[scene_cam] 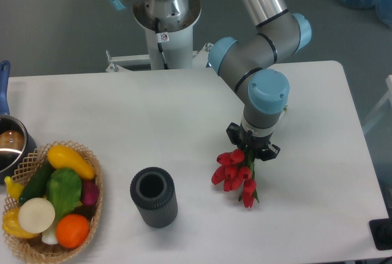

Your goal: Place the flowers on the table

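The flowers, a bunch of red tulip buds with a bit of green leaf, sit low over the white table, right of centre. My gripper points straight down above them and is shut on the flowers near their upper end. The buds spread out toward the lower left of the fingers. The stems are hidden under the gripper. I cannot tell whether the lowest buds touch the tabletop.
A dark grey ribbed cylinder vase stands upright left of the flowers. A wicker basket of vegetables sits at the front left, with a pot behind it. The robot base rises behind the table's far edge.
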